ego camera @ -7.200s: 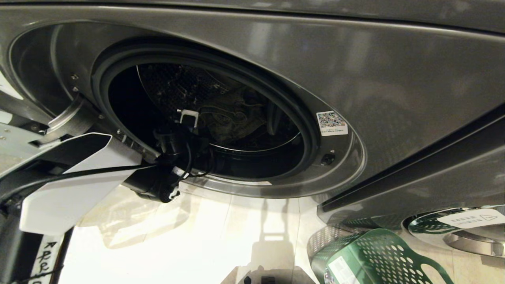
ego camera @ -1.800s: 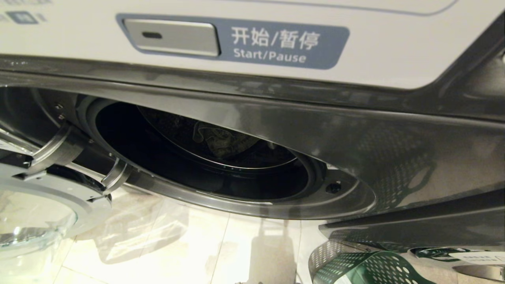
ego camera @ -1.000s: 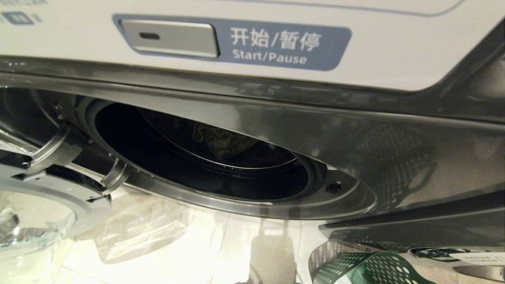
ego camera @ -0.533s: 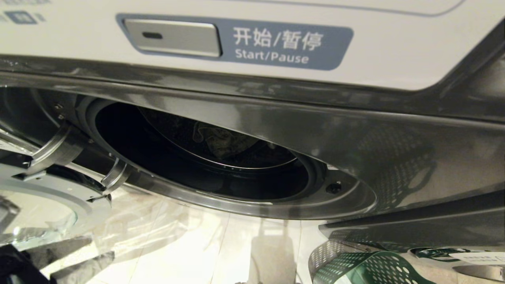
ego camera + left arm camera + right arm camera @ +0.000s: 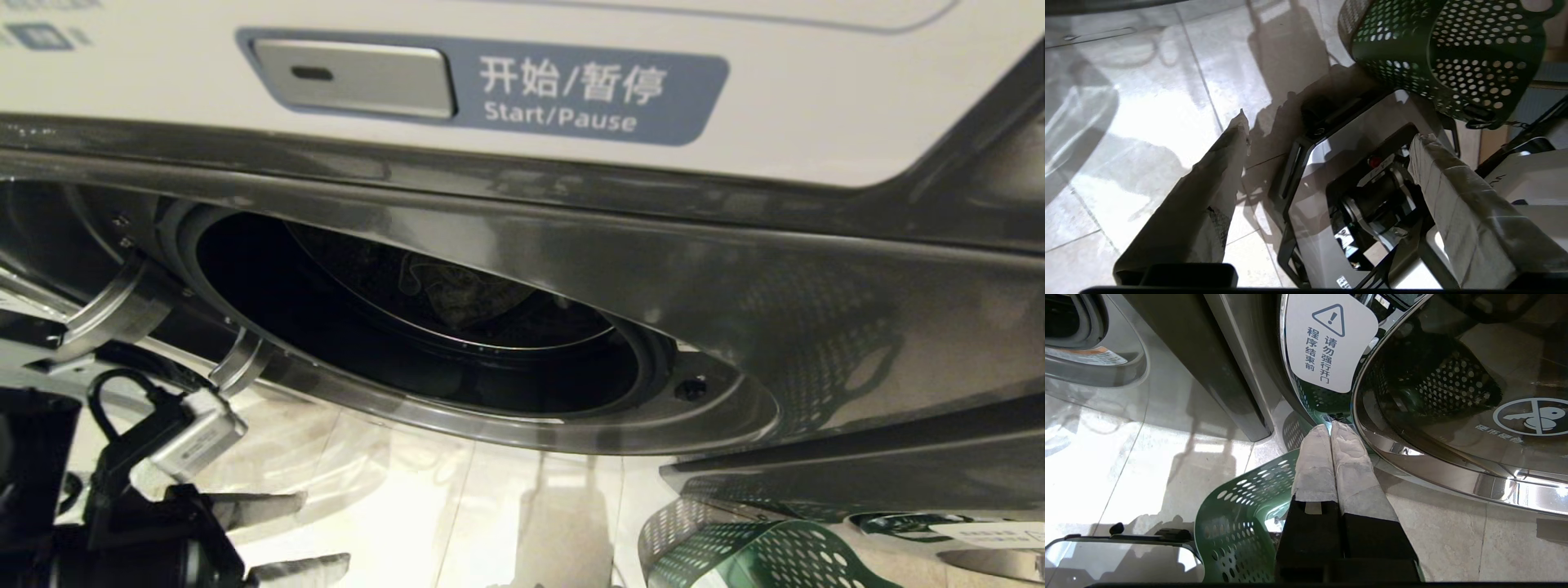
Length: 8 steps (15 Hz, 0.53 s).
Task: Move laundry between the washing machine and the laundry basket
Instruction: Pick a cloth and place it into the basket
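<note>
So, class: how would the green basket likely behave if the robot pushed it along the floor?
The basket is perforated plastic, so probably light and stiff. On the glossy tiled floor it would likely slide easily. No load shows in the visible part, so a high push might tip it.

control panel across top of head view | washing machine opening centre-left, below panel | laundry inside drum, behind opening | door hinges at left edge of opening | left gripper lower-left corner, over floor | laundry basket lower right, on floor
</note>
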Motion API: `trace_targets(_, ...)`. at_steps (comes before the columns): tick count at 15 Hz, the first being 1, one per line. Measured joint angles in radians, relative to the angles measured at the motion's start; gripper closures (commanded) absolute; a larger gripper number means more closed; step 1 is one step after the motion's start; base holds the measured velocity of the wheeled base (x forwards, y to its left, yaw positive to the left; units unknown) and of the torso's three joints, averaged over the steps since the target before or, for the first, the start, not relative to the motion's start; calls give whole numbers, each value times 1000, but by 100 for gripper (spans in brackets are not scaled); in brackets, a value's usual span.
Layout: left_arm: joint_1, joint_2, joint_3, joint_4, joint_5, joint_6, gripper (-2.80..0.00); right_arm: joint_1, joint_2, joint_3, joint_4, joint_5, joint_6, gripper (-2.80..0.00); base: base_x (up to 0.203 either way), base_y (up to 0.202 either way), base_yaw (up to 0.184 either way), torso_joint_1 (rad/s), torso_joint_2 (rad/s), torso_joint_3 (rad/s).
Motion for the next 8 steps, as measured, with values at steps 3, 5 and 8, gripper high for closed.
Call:
trace_targets(3,-60,129,-92,-25,-32,-49,-280,0,0,0,0,0,0,0,0,0,0,0,0,0)
trace_targets(5,-125,215,-170,-31,-32,-109,-280,0,0,0,0,0,0,0,0,0,0,0,0,0)
trace_targets(8,-191,345,-269,-32,-28,-155,-280,0,0,0,0,0,0,0,0,0,0,0,0,0)
